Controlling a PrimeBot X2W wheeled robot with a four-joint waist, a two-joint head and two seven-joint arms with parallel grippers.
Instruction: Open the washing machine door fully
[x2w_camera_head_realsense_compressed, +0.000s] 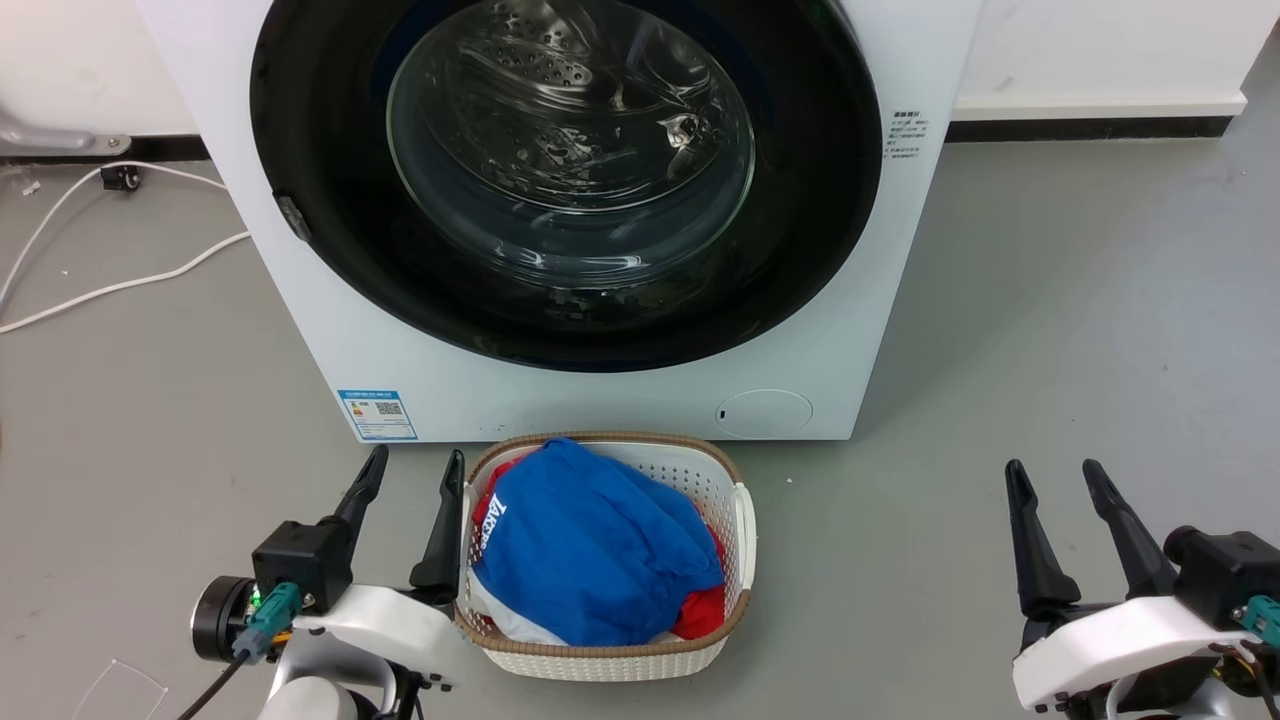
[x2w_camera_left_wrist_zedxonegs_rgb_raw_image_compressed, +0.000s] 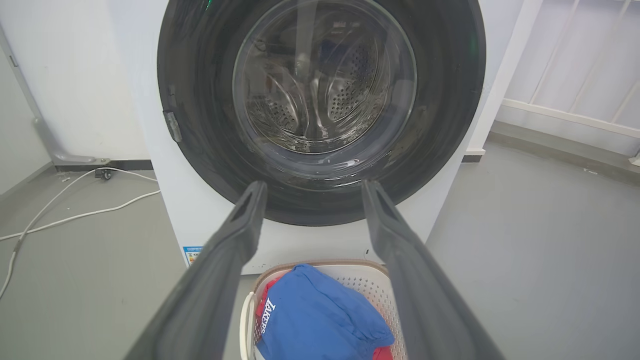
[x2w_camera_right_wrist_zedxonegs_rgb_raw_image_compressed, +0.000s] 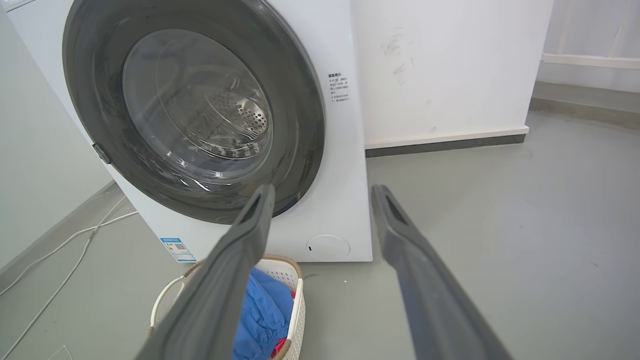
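Observation:
The white washing machine (x2w_camera_head_realsense_compressed: 600, 400) stands straight ahead on the grey floor. Its round glossy black door (x2w_camera_head_realsense_compressed: 330, 130) lies flush against the front, with the clear glass bowl (x2w_camera_head_realsense_compressed: 570, 150) at its centre and the steel drum visible through it. A small grey latch tab (x2w_camera_head_realsense_compressed: 292, 217) sits on the door's left edge. My left gripper (x2w_camera_head_realsense_compressed: 415, 470) is open, at the left, well above the basket's height, well short of the door. My right gripper (x2w_camera_head_realsense_compressed: 1058, 475) is open at the lower right over bare floor. The door (x2w_camera_left_wrist_zedxonegs_rgb_raw_image_compressed: 200, 100) and door (x2w_camera_right_wrist_zedxonegs_rgb_raw_image_compressed: 300, 110) also face both wrist cameras, beyond the spread fingers.
A white woven laundry basket (x2w_camera_head_realsense_compressed: 735, 520) with blue and red clothes sits on the floor right before the machine, well below my left fingers. White cables (x2w_camera_head_realsense_compressed: 120, 285) trail on the floor at the left. Open grey floor (x2w_camera_head_realsense_compressed: 1080, 300) spreads to the right of the machine.

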